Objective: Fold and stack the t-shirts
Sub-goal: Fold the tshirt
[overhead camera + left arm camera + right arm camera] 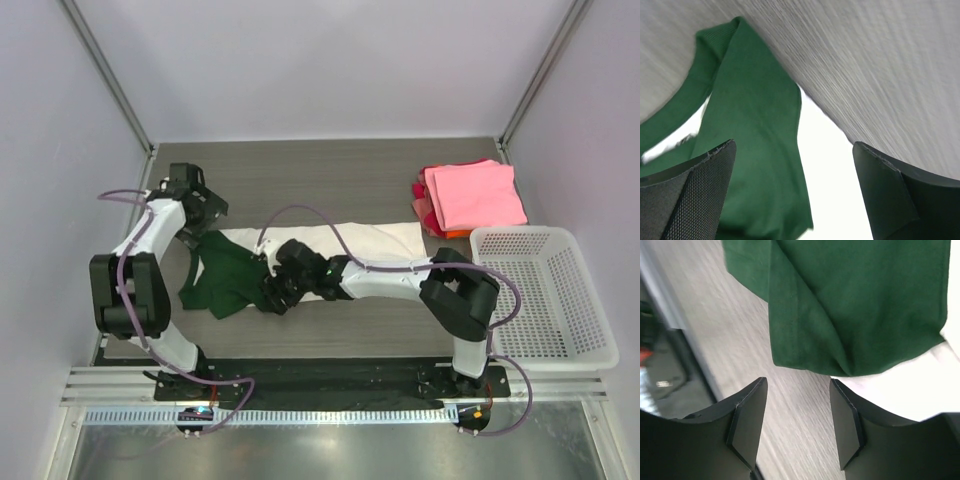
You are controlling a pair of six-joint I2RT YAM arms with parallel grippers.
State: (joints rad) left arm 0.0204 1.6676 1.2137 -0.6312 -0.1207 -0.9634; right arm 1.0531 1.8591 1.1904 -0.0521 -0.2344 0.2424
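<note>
My right claw (797, 407), spread and empty, hangs just beside the green sleeve (850, 305); I should pinch its hem squarely.

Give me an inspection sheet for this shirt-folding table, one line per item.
Surface: grey wood-grain table, no spills seen.
Job's things: cream-white t-shirt spread mid-table, green sleeve bunched at its left end; folded stack, pink on top, far right.
Clutter: white mesh basket at right edge.
Grippers: left gripper open by the shirt's far-left corner; right gripper open over the green sleeve, holding nothing.
Cables: purple cables loop along both arms.
Surroundings: pale walls, metal corner posts.
</note>
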